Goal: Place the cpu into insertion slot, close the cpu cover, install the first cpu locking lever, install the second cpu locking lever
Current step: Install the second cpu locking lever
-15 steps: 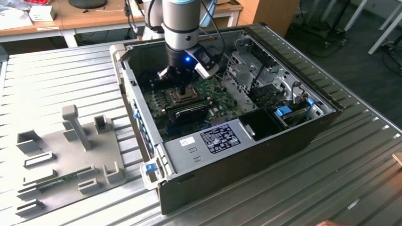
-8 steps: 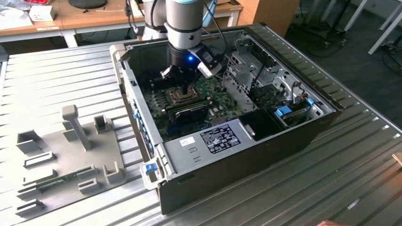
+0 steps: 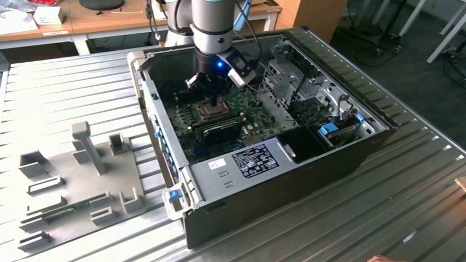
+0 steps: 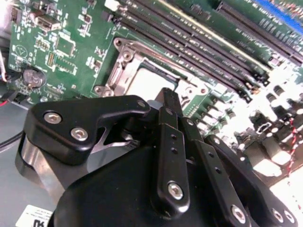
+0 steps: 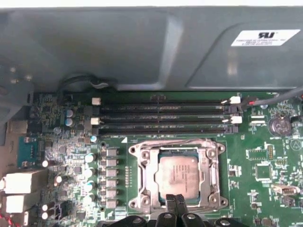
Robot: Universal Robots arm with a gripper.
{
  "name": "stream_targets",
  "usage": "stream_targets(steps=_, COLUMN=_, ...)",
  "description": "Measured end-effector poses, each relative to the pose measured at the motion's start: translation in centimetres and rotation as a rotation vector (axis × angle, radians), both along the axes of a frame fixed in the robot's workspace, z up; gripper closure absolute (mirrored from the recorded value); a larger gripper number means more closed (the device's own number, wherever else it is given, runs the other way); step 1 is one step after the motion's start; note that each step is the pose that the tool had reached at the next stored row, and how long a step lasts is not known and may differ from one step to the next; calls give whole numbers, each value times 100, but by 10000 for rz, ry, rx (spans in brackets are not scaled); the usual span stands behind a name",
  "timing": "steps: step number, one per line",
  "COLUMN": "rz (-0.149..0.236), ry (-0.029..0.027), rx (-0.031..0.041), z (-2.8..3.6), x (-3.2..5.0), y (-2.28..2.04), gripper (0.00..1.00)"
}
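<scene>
A ribbed metal table (image 3: 65,87) fills the scene. Behind the table stands a wooden desk (image 3: 109,22). To the exterior view's right of the desk, the floor (image 3: 407,82) is dark.

Exterior view looks down from afar — both wrist views sit close, sharing the insertion slot (image 5: 177,175).

A ribbed, silvery metal worktop (image 3: 407,180) carries everything. An open computer case (image 3: 291,180) lies on its side across the middle of it, with its open face turned upward. Toward the exterior view's left, a flat grey fixture plate (image 3: 80,185) with upright blocks and small holders rests directly on the worktop, near the case.
</scene>
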State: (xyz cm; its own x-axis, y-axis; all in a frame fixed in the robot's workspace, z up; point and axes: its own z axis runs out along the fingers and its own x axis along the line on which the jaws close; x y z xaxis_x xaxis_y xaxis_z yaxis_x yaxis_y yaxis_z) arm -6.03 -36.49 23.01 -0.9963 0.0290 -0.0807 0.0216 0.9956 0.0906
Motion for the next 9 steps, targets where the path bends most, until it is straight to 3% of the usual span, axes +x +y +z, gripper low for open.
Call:
stream_targets(steps=5, rz=-1, ry=0, rx=1, z=-3, x=66, y=29, gripper=90)
stream_targets(steps=9, rz=-2, ry=-1, rx=0, z=-3, x=70, y=68, gripper=90)
